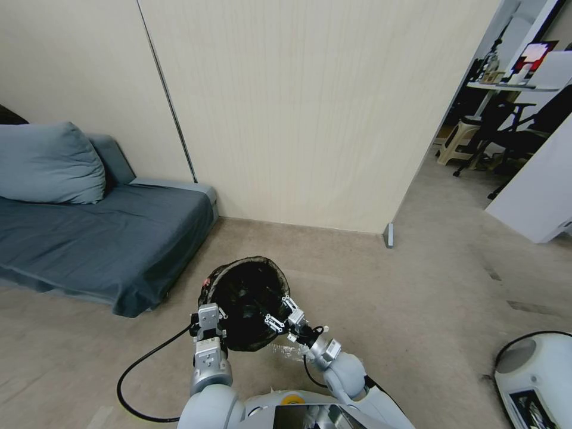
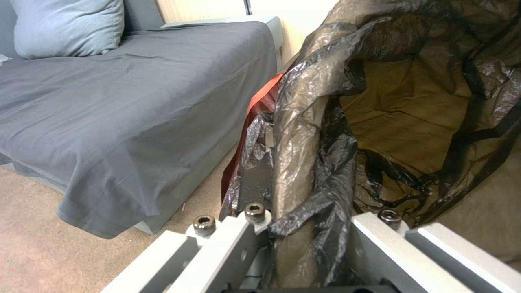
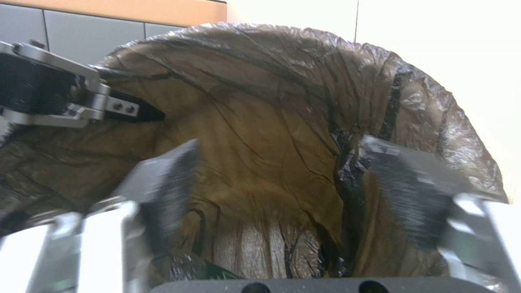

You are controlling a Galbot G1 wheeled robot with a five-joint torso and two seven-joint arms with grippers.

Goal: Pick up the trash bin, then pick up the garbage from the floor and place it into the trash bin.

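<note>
Two grippers meet the crinkly-lined round trash bin (image 1: 250, 301): left (image 1: 210, 314) jaws clamp its rim, right (image 1: 285, 313) jaws gape.

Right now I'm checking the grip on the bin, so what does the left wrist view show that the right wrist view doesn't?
The left wrist view alone shows the grey sofa, its pillow, the floor, and the left gripper shut on the trash bin at its bag-covered rim. The right wrist view alone shows the right gripper open, both fingers inside the bin's opening. Both show the black bag's brownish inside.
</note>
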